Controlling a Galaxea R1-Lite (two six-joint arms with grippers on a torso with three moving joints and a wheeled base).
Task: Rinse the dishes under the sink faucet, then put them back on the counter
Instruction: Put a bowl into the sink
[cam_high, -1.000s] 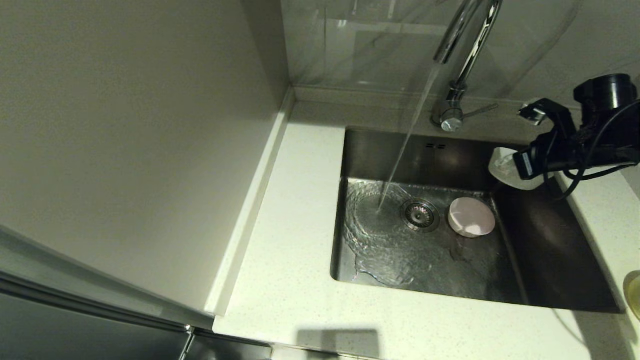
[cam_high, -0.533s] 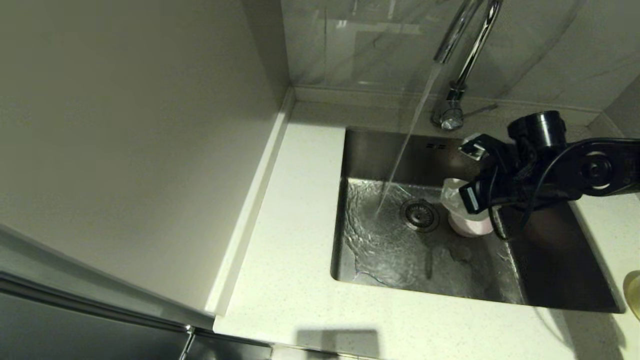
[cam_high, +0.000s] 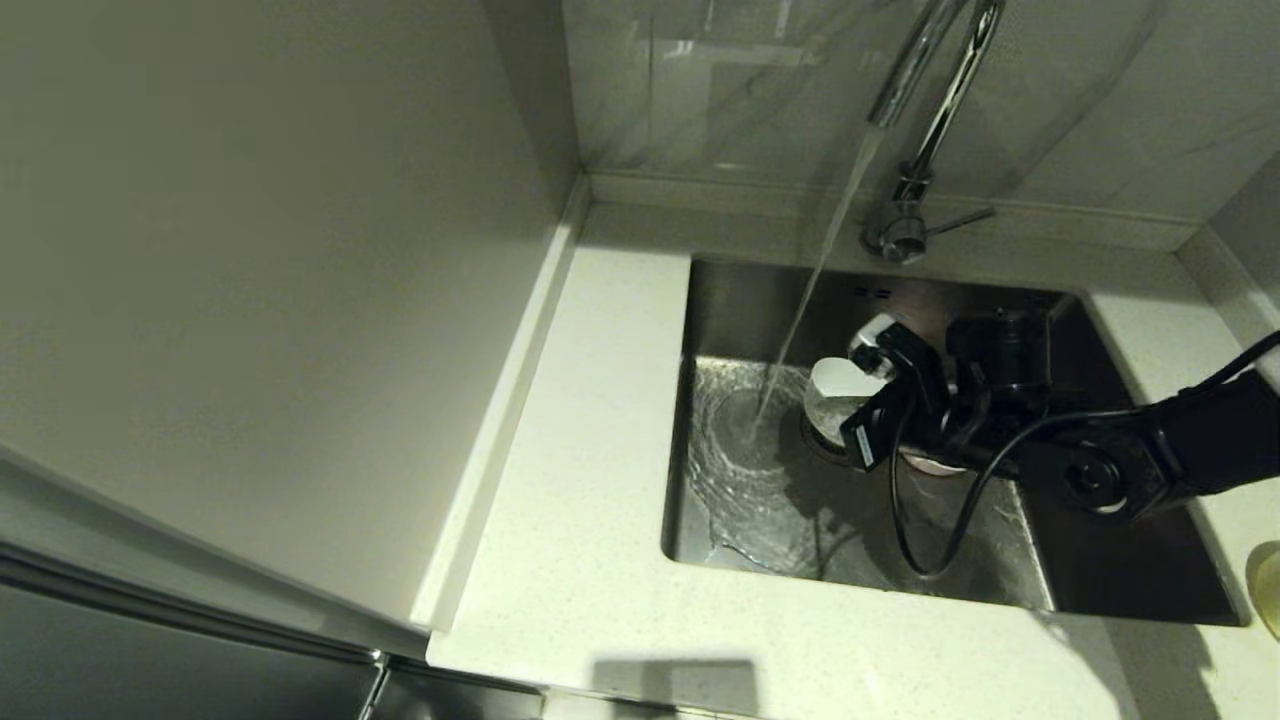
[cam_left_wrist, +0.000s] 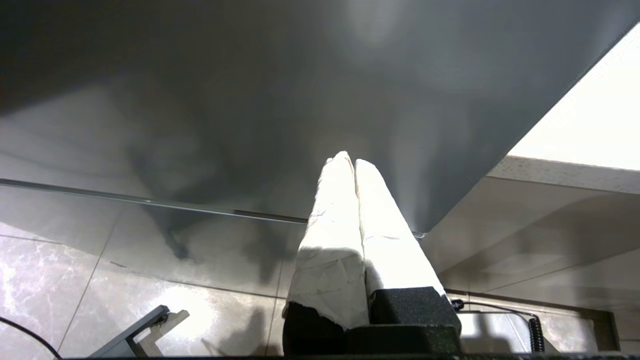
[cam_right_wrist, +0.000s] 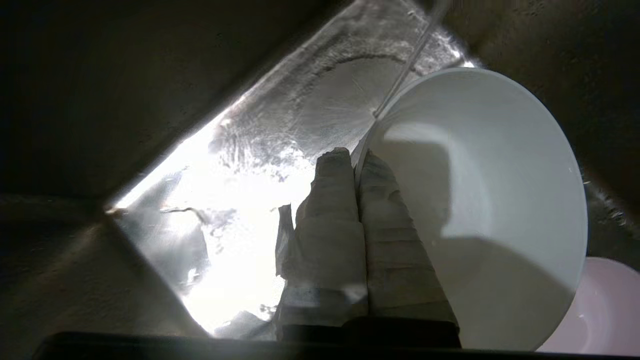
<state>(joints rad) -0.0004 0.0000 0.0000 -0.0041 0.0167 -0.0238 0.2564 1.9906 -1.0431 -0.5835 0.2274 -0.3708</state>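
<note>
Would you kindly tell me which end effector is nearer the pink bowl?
Right: the right end effector, gripping the white bowl, hangs just above the pink bowl; the left end effector is outside the sink.

A tall plain off-white cabinet side panel (cam_high: 270, 300) stands left of grey marble-look wall panels (cam_high: 720, 90), while a glossy grey marble-look tiled floor (cam_left_wrist: 125, 300) lies below.

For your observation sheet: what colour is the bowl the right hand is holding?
White. The bowl pinched by the right hand shows best in the right wrist view.
</note>
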